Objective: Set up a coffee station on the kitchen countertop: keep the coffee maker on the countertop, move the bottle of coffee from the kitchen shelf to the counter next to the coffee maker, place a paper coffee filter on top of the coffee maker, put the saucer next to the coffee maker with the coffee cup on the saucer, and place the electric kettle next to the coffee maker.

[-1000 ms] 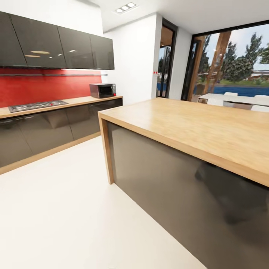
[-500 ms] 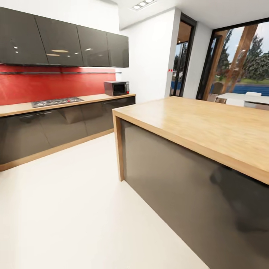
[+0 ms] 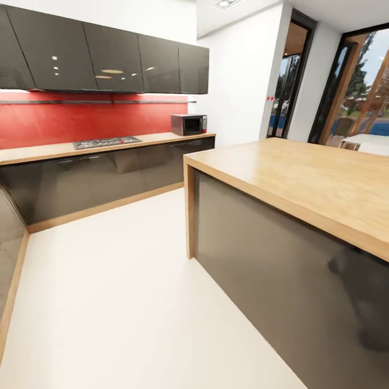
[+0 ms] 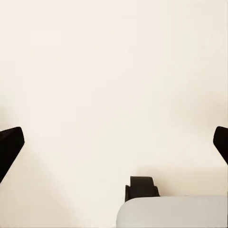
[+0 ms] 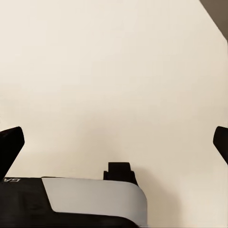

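Observation:
None of the coffee things show; I am on the move through the kitchen. In the left wrist view my left gripper (image 4: 114,142) hangs open over the pale floor, its two black fingertips (image 4: 10,147) far apart at the picture's edges with nothing between them. In the right wrist view my right gripper (image 5: 114,142) is open the same way, dark fingertips (image 5: 10,148) wide apart above the floor. The robot's white base (image 5: 95,197) sits below both grippers.
A wooden-topped island (image 3: 302,178) with dark panels stands at the right. Along the far wall runs a counter (image 3: 65,150) with a hob (image 3: 107,142) and a microwave (image 3: 189,124), under dark cabinets and a red backsplash. Pale floor (image 3: 119,292) lies between. Glass doors (image 3: 346,92) are at the back right.
The whole head view has shifted: the camera turned left, so the island, microwave and counter slid right and a dark cabinet side came in at the left edge.

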`<state>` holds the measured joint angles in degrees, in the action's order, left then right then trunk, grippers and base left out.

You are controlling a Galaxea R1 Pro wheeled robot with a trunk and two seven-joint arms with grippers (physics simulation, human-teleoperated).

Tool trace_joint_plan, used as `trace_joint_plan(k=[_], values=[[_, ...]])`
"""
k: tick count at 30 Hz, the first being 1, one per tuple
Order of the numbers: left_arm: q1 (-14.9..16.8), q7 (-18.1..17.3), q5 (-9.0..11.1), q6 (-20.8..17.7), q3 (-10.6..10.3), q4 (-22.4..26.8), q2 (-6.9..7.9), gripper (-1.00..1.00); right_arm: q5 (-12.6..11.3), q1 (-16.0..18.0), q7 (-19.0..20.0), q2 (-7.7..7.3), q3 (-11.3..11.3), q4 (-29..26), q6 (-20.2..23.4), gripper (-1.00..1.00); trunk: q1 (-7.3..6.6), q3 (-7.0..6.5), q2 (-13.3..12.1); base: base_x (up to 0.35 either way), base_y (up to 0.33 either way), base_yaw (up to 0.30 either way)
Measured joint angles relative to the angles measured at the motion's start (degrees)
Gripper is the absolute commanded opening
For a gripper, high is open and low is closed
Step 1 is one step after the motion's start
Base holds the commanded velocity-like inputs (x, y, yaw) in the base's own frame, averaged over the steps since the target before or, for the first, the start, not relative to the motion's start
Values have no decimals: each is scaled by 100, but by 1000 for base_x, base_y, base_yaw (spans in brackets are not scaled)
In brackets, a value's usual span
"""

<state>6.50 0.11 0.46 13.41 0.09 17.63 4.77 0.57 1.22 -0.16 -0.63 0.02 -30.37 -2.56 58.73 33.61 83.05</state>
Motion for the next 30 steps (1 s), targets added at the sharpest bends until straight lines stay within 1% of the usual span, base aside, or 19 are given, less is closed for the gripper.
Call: trace_joint_plan(k=[2, 4, 6, 7, 8, 10, 15, 24, 30], values=[[-2, 6, 11, 117, 27, -4, 20, 100, -1, 0, 0, -4, 0, 31, 0, 100, 0, 11, 0, 0, 0, 233], [-3, 5, 16, 175, 160, -6, 29, 100, -1, 0, -2, -6, -1, 41, -3, 100, 0, 21, 0, 0, 0, 233], [-2, 5, 17, 206, 402, -5, 32, 100, -1, 0, -6, -6, -2, 40, -6, 100, 0, 32, 0, 0, 0, 233], [0, 1, 16, 233, 698, -1, 33, 100, -1, 0, -7, -6, -2, 39, -8, 100, 0, 38, 0, 0, 0, 233], [2, -6, 14, 242, 820, 0, 32, 100, -1, 0, -7, -7, -2, 39, -8, 100, 0, 43, 0, 0, 0, 233], [3, -14, 4, 251, 950, 1, 26, 100, -1, 0, -8, -7, -2, 40, -9, 100, 0, 54, 0, 0, 0, 233], [5, -25, -29, 256, 1013, 2, 18, 100, -1, 0, -8, -7, 5, 46, -7, 100, 0, 81, 0, 0, 0, 233], [5, -27, -17, 257, 1034, 0, 16, 100, -1, 0, -8, 0, 6, 47, -2, 100, 0, 129, 0, 0, -1, 233], [5, -21, -5, 257, 1043, 0, 18, 100, -1, -1, -8, 1, 6, 45, 1, 100, 0, 162, 0, 1, -203, 233]])
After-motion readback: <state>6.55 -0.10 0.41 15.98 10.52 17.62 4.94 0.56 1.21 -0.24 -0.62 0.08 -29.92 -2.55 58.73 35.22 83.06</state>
